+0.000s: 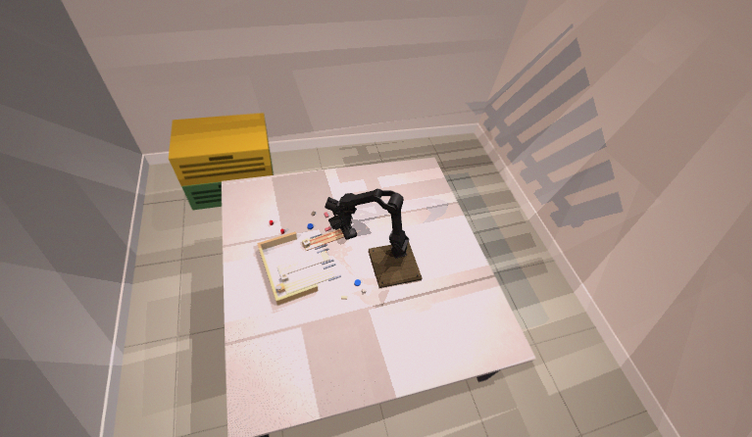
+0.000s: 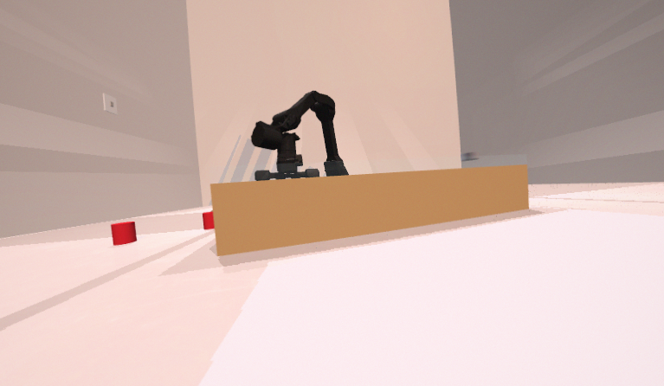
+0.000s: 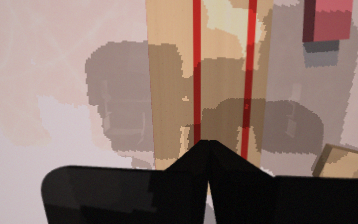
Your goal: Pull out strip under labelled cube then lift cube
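A wooden strip with red stripes runs out toward the arm, with a small pale cube on its far end. My gripper is shut, its fingertips together over the near part of this strip; contact is unclear. In the exterior view the fingertips are hidden behind the wooden wall. Two more strips, a thin pale one and a pale yellow one, lie inside the frame. A pale cube and an orange-and-white cube are at their far ends. No label is readable.
A low wooden frame stands around the strips' far ends. Dark rails flank the strips. A pink block and a tan block lie beside the striped strip. Red cylinders and blue discs lie around.
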Robot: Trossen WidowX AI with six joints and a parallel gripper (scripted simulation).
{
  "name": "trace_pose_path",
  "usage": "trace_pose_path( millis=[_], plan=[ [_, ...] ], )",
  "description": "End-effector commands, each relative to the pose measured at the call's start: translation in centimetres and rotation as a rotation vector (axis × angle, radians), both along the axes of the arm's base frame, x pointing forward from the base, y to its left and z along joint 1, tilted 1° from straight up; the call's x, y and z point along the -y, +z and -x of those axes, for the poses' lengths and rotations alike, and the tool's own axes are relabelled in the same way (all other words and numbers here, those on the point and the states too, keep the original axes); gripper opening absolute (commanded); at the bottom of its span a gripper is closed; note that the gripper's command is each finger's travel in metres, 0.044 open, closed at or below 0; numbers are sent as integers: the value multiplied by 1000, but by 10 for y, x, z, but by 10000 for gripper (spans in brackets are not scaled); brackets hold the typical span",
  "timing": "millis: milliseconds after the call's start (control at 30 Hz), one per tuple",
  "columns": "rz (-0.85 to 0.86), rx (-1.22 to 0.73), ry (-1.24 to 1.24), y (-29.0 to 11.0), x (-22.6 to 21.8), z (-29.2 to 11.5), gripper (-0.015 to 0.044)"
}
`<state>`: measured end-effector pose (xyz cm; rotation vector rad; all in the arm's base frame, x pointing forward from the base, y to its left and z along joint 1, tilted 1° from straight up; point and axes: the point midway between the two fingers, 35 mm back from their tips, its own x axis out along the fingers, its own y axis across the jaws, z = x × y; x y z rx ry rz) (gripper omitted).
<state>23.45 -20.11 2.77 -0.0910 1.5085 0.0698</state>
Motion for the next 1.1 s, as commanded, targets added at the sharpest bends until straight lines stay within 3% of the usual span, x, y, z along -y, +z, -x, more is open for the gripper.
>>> trace_pose_path(
  millis=[0,1067],
  plan=[
    [-15,-31,1,-8,-3,14,0],
    [-15,-32,1,-8,-2,24,0]
  ],
)
